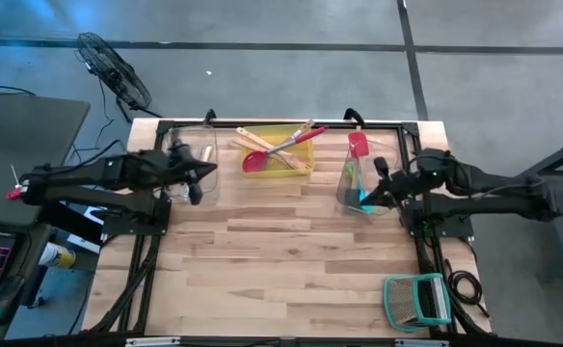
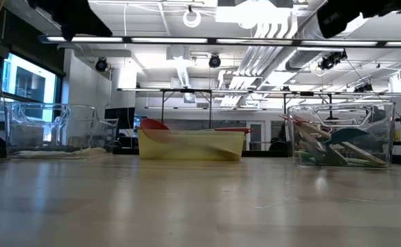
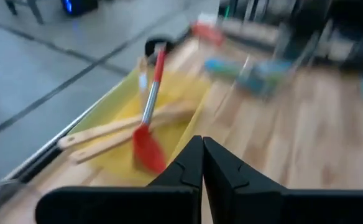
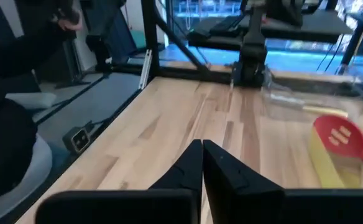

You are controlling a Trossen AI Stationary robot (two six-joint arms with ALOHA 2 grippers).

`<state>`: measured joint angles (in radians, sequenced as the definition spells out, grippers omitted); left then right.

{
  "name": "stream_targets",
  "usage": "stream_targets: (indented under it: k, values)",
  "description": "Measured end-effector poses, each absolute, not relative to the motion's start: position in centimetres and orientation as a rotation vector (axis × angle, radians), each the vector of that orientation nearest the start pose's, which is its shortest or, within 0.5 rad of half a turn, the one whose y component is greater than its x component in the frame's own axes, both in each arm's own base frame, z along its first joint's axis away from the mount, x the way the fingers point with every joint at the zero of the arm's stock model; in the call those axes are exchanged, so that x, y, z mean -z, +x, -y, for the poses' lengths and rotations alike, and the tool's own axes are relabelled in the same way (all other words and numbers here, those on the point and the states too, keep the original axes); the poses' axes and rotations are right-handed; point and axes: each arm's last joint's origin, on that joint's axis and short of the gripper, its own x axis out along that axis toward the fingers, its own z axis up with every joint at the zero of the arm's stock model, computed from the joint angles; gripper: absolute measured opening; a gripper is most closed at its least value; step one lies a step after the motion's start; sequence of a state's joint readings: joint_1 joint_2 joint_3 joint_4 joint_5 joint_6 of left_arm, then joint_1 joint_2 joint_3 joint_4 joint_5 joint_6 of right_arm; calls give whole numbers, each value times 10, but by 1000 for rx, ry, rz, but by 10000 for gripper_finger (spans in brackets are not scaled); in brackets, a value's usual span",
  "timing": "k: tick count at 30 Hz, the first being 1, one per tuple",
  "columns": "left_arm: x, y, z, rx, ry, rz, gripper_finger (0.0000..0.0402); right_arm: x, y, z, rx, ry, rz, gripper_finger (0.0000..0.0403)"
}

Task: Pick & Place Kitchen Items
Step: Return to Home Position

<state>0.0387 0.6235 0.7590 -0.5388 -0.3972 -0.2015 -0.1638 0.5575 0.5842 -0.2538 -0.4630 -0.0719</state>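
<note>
A yellow tray (image 1: 280, 154) at the table's far middle holds kitchen items: wooden spoons (image 3: 116, 127) and a red spatula with a metal handle (image 3: 147, 134). A clear bin (image 2: 341, 134) at the far right holds more, among them a red spatula (image 1: 359, 145) and teal pieces (image 1: 363, 198) that lean on its walls. My left gripper (image 3: 202, 149) is shut with nothing in it, raised near the left clear bin (image 1: 190, 159). My right gripper (image 4: 202, 152) is also shut with nothing in it, raised beside the right bin.
A teal-framed rack (image 1: 418, 301) lies at the near right corner. The left clear bin (image 2: 56, 130) stands at the far left. The wooden table top (image 1: 281, 260) stretches bare between the arms and the near edge. A dark frame runs along the table's far edge.
</note>
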Motion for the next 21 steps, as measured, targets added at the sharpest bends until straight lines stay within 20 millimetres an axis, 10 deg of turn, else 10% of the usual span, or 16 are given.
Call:
stream_targets:
  k: [7,21]
  values:
    - [-293,96,-12,-318,-252,1,1,-276,110,4,-337,26,-94,2]
    - [-221,93,-6,-110,-233,14,0,-209,104,8,-178,150,99,2]
